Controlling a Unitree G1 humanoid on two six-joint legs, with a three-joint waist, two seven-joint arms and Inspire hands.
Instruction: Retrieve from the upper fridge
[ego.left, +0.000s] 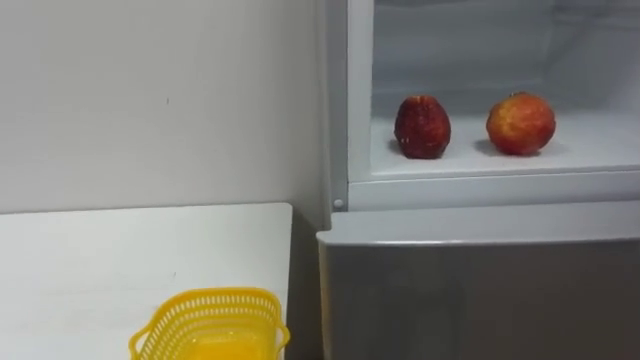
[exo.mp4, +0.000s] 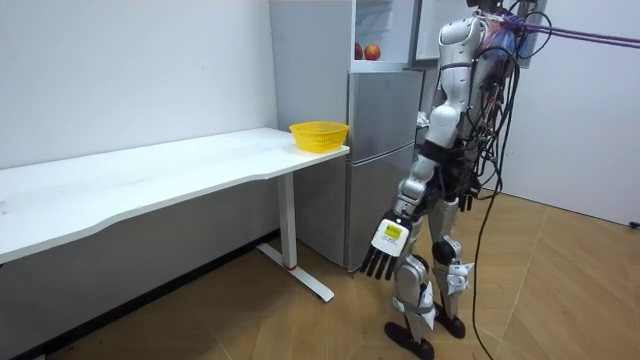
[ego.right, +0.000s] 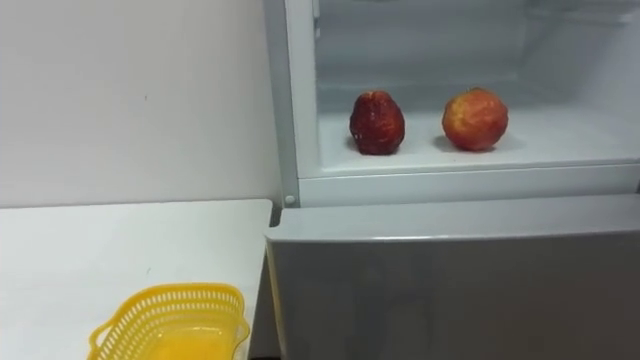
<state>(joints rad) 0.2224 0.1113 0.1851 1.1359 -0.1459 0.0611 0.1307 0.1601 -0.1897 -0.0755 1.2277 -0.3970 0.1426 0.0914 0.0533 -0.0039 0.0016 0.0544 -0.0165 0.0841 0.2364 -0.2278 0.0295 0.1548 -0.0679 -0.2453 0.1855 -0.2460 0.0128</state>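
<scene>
Standing before the open fridge (ego.left: 480, 290), the robot is hanging its left hand (exo.mp4: 385, 252) low by its thigh, fingers straight and loose, holding nothing. Well above that hand, a bumpy dark red fruit (ego.left: 422, 127) and a round orange-red apple (ego.left: 520, 123) are sitting apart on the smooth white shelf (ego.left: 600, 152). Higher than the hand, a yellow mesh basket (ego.left: 210, 320) is resting at the white table's (ego.left: 100, 260) corner.

**Location type: bare test room furnished as a household corner.**
A silver fridge (exo.mp4: 380, 165) is set against plain white walls (exo.mp4: 130, 70) beside a long white tabletop (exo.mp4: 150, 180); a wood-pattern floor (exo.mp4: 250, 320) is laid, and a yellow basket (exo.mp4: 319, 135) is placed on the tabletop's end nearest the fridge.
</scene>
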